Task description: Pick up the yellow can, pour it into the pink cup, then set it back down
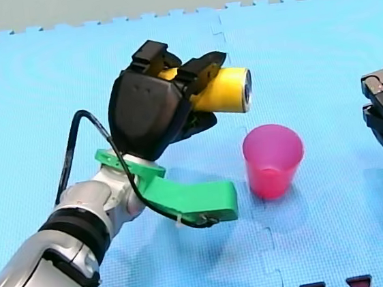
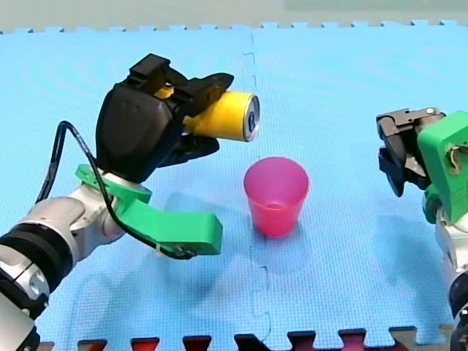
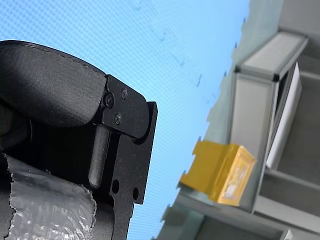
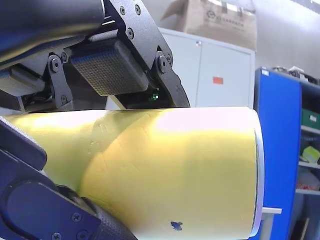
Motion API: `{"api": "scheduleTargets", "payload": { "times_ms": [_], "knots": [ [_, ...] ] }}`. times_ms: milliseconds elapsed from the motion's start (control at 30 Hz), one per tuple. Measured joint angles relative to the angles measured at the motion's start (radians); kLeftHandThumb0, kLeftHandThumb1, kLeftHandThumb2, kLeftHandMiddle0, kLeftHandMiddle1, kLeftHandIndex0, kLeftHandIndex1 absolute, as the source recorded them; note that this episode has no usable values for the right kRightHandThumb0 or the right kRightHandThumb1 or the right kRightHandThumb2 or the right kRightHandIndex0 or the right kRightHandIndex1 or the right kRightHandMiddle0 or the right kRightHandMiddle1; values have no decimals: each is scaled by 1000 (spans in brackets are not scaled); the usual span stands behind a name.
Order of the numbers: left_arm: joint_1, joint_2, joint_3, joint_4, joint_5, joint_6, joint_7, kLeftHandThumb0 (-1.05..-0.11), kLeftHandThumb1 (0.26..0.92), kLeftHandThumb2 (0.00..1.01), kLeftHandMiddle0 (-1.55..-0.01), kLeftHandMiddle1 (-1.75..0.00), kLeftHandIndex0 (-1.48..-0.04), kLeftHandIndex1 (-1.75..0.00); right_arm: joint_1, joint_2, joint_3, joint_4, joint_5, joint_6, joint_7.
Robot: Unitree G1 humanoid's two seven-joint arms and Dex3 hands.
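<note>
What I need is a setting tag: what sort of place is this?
Probably a robotics lab: blue foam-tile mat, grey cabinet with a cardboard box on top, blue shelving. The left hand holds the yellow can near the pink cup; the right hand is at right.

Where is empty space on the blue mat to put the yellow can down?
The blue mat is bare between the pink cup and the right hand, and across the far side behind the cup. It is crowded left of the cup, where the left hand holds the yellow can.
</note>
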Motion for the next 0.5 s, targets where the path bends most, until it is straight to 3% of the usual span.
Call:
{"api": "scheduleTargets", "payload": {
  "times_ms": [33,200,300,500],
  "knots": [
    [0,-2,8,0,-13,-6,-8,-336,850,0,-822,-1353,-1171,-1,1,0,0,-1,0,0,0],
    [11,-19,66,0,-86,-37,-29,-373,847,0,-1040,-671,-1161,-1,1,-2,2,-3,0,2,-2],
    [24,-28,89,2,-110,-51,-23,-385,841,0,-1154,-375,-1146,-1,1,-3,2,-4,1,6,0],
    [56,-54,162,5,-200,-110,-49,-373,827,0,-1233,-185,-1152,-8,1,-7,-3,-4,10,16,12]
  ]
}}
